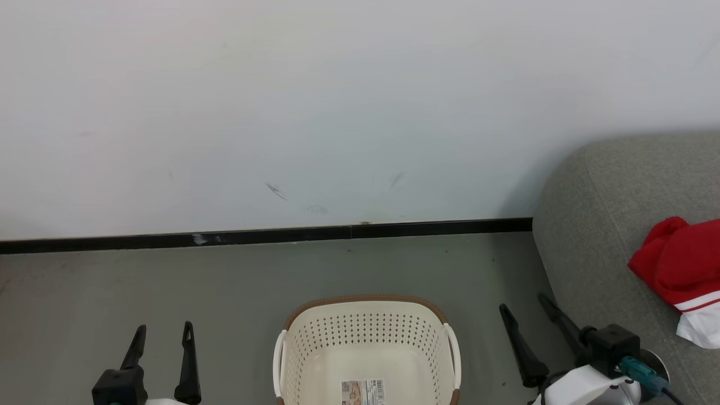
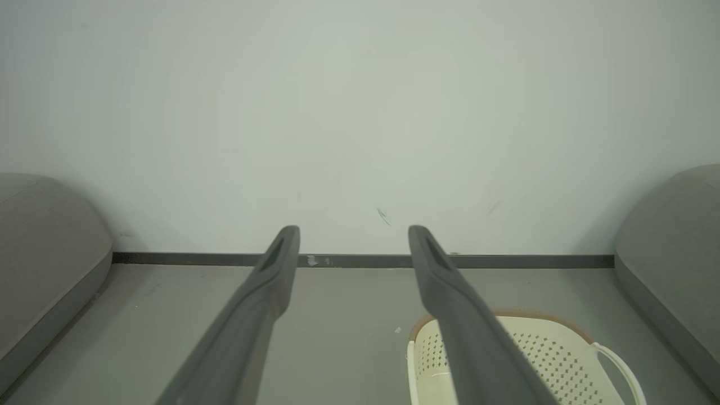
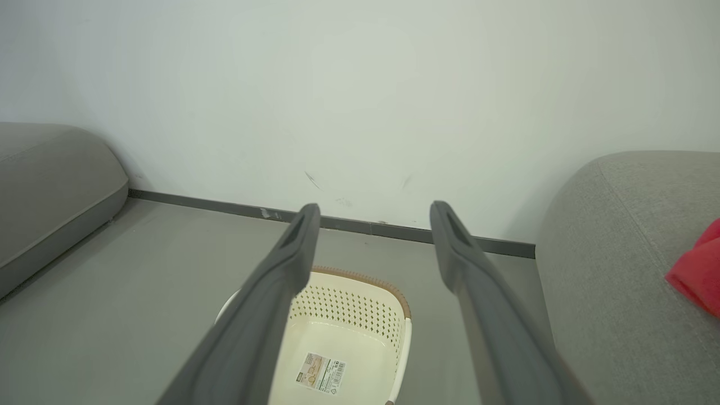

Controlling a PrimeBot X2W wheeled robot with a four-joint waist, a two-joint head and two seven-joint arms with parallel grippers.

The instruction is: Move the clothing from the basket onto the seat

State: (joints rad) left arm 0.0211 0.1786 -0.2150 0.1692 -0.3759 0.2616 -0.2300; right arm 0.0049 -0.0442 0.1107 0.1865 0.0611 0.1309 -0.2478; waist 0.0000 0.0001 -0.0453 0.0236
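While the cream-white plastic laundry basket with perforated sides and a brown woven-look rim (image 1: 365, 332) is sitting on the grey floor (image 1: 169, 281) at the near middle, its pale bottom carrying a barcode label (image 1: 363, 392), the soft bright red clothing with white bands (image 1: 683, 264) is lying on the large grey fabric-upholstered seat (image 1: 596, 225) at the right, well apart from the basket. The head view's right edge is cutting the fabric off, so it is hard to tell whether one garment or several are bunched there. The left gripper (image 1: 163, 326) is hovering over the floor to the left of the basket, its two long dark fingers pointing toward the far white wall (image 1: 337, 112) and its jaws standing apart, with floor and wall showing between them. The right gripper (image 1: 522, 302) is hanging between the basket and the seat's rounded front edge, its jaws likewise spread apart. A black skirting board (image 1: 281, 235) is running along the foot of the wall, and another rounded grey upholstered piece (image 2: 45, 236) is showing at the far left in the wrist views.
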